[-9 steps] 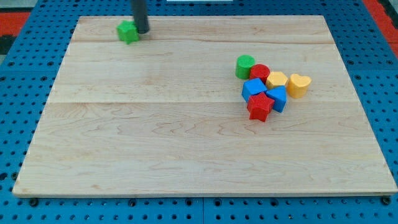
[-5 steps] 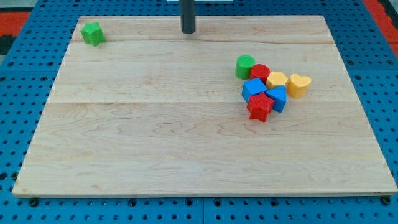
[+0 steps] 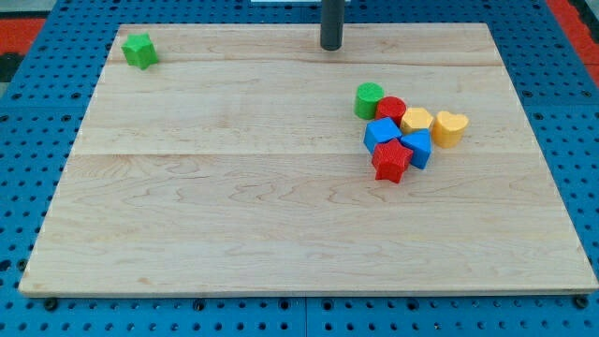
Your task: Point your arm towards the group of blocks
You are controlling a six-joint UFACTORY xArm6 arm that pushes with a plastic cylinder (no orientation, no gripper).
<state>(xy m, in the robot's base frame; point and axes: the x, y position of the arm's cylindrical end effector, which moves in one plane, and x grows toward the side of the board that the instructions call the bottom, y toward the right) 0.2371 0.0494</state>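
My tip [image 3: 331,47] rests near the board's top edge, up and to the left of the group of blocks. The group sits right of centre: a green cylinder [image 3: 369,99], a red cylinder [image 3: 391,109], a yellow block [image 3: 416,120], a yellow heart [image 3: 451,127], a blue cube [image 3: 381,133], a blue block [image 3: 418,147] and a red star [image 3: 391,161], all packed together. The tip touches none of them; the green cylinder is the nearest. A lone green block [image 3: 139,51] lies in the top left corner.
The wooden board [image 3: 234,206] lies on a blue pegboard surface [image 3: 580,150]. A red patch [image 3: 19,28] shows at the view's top left.
My tip has moved right along the top edge, away from the lone green block, which it pushed left into the corner. The grouped blocks have not moved.
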